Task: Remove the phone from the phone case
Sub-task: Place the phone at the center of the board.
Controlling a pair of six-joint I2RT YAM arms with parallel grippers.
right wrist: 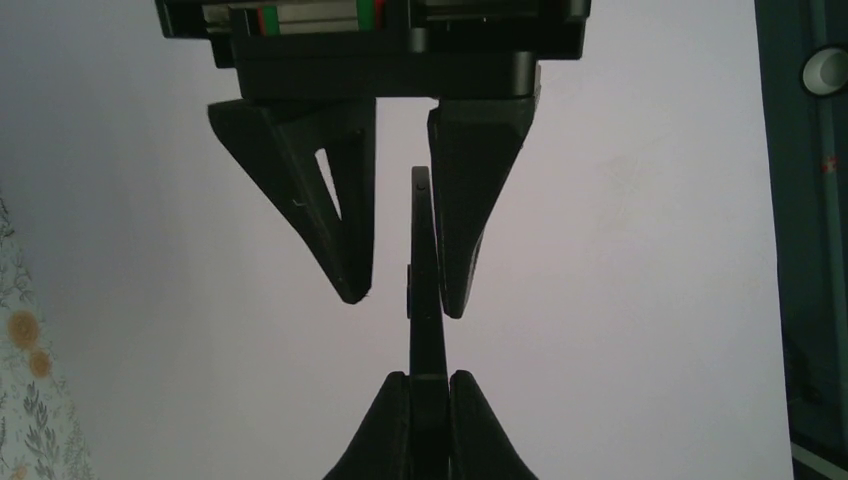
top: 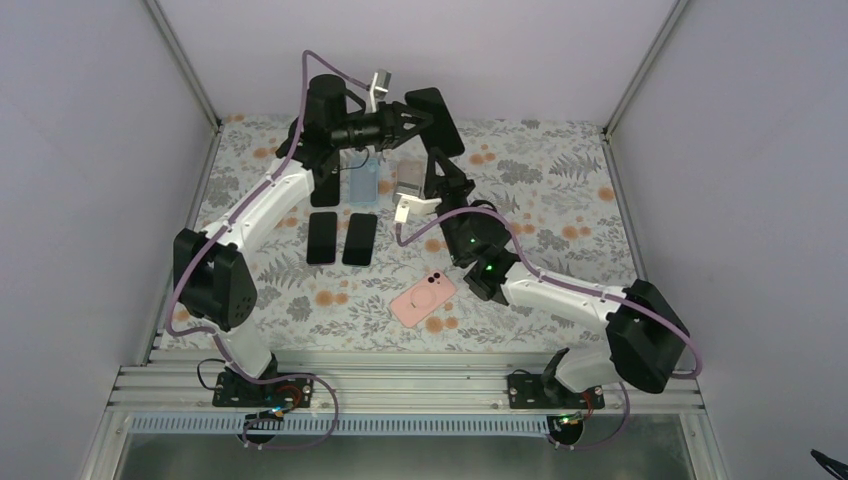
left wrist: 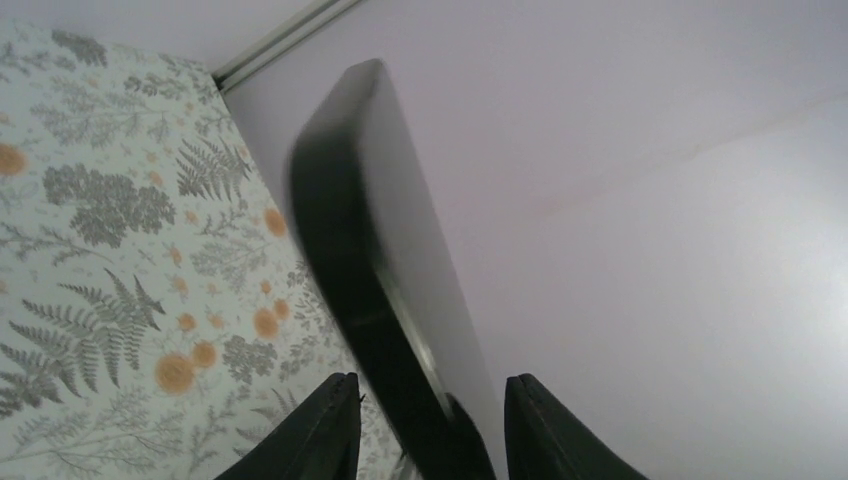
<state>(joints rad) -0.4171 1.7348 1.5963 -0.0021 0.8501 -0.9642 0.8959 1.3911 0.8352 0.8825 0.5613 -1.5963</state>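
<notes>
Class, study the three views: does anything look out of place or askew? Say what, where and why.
The black phone is off the table, roughly flat in mid-air near the back, pinched by the right hand, with the left hand open around it. The pink case lies at a slant on the table.

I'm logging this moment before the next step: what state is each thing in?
Raised black rectangular phone: off the table, between both tools.
Right tool: shut on that phone's edge.
Left tool: open, fingers straddling the phone.
Two black flat phones: lying flat, side by side.
Pink rectangular case: lying flat, back up.
Pale blue clear case: lying flat.
</notes>
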